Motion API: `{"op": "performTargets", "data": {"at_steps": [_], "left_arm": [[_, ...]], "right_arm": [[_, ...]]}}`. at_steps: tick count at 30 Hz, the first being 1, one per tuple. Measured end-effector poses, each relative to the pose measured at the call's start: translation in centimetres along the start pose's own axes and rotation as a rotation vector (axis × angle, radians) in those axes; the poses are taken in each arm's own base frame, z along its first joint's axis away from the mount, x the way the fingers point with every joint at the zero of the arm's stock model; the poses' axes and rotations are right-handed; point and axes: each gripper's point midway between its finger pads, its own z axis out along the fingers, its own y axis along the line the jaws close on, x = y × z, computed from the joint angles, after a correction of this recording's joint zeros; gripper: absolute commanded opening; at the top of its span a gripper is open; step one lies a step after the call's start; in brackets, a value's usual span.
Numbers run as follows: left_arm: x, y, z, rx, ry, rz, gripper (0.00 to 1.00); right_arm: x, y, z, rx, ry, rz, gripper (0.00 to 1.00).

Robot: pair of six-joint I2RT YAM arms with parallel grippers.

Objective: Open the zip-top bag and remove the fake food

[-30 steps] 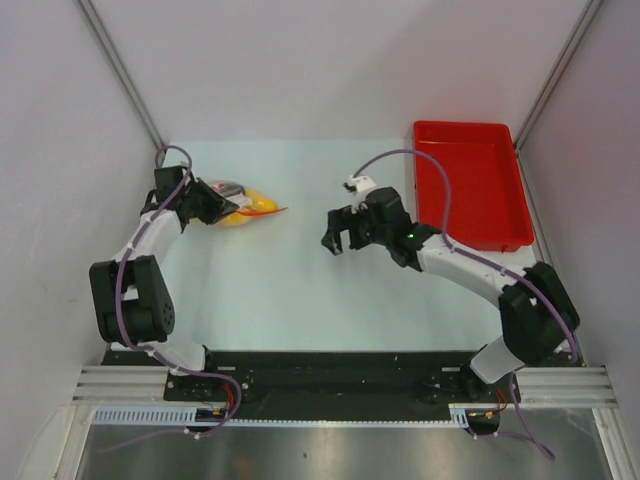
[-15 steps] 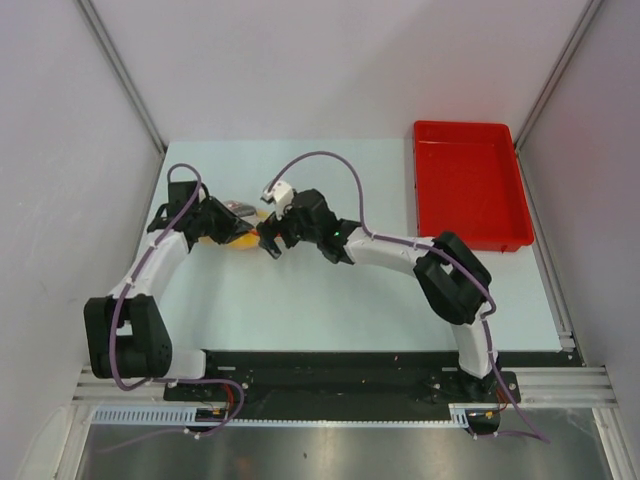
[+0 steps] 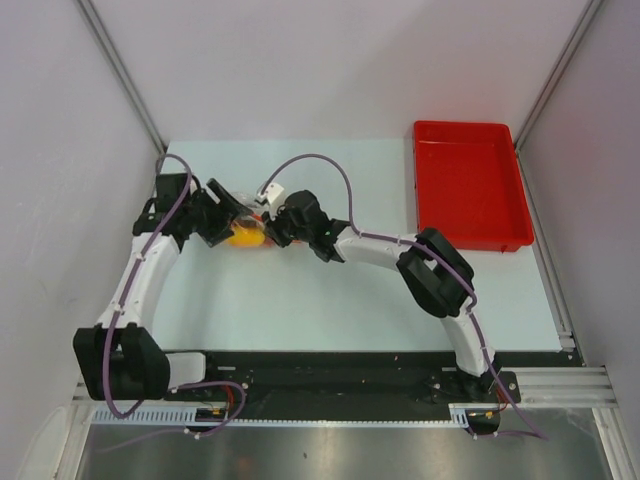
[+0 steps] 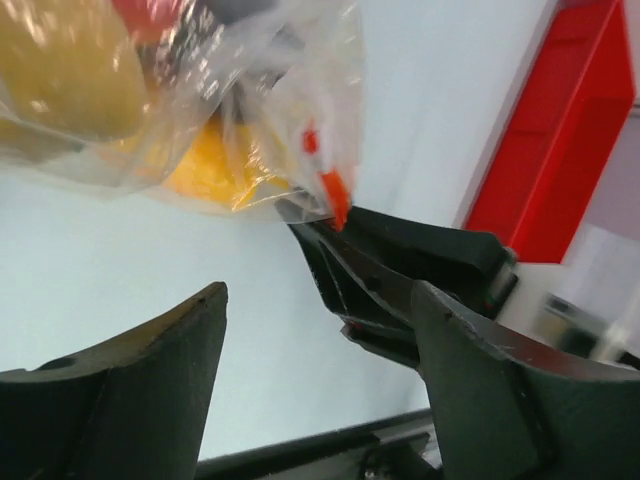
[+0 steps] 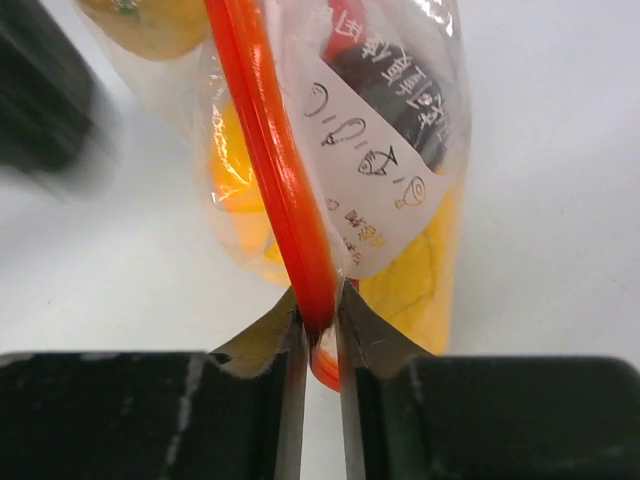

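Note:
The zip-top bag [image 3: 245,232] lies on the table at the back left, between my two grippers. Yellow and orange fake food [image 5: 415,270] and a dark piece [image 5: 400,95] show through its clear plastic. My right gripper [image 5: 320,335] is shut on the bag's orange-red zip strip [image 5: 265,150], pinching one end of it. In the top view the right gripper [image 3: 273,228] sits at the bag's right side. My left gripper [image 4: 320,295] is open just short of the bag [image 4: 190,110], nothing between its fingers, and stands left of the bag [image 3: 215,218] in the top view.
A red tray [image 3: 470,180] stands at the back right of the table, also seen at the right of the left wrist view [image 4: 560,150]. The right arm stretches across the middle of the table. Grey walls close in the table's sides.
The right arm swung left across the table to the bag and shut on its zip strip. The left gripper, shut on the bag before, has opened and let go.

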Motion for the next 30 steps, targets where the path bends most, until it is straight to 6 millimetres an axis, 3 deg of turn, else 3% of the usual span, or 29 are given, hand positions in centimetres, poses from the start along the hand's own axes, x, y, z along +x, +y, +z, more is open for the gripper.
{"op": "performTargets", "data": {"at_steps": [5, 10, 14, 18, 20, 27, 30], "left_arm": [[-2.9, -2.1, -3.6, 0.012, -0.143, 0.183, 0.79], [-4.0, -3.3, -5.8, 0.046, -0.226, 0.355, 0.66], [-4.1, -4.0, -5.2, 0.079, -0.197, 0.458, 0.54], [-4.7, -4.5, -3.9, 0.093, -0.150, 0.537, 0.52], [-4.3, -4.2, -3.4, 0.094, -0.116, 0.550, 0.57], [-2.9, -2.9, -2.7, 0.040, -0.056, 0.411, 0.58], [-0.8, -2.3, -1.8, 0.016, -0.017, 0.319, 0.54]], "right_arm": [[0.7, -0.7, -0.8, -0.056, 0.037, 0.005, 0.05], [0.5, 0.1, -2.8, -0.193, 0.076, 0.031, 0.03], [0.3, 0.5, -4.4, -0.296, 0.110, 0.069, 0.03], [0.8, 0.3, -5.2, -0.341, 0.142, 0.102, 0.04], [1.2, 0.4, -5.5, -0.353, 0.161, 0.114, 0.04], [1.4, 1.2, -5.6, -0.362, 0.175, 0.112, 0.06], [1.4, 1.4, -5.5, -0.353, 0.177, 0.108, 0.06]]}}
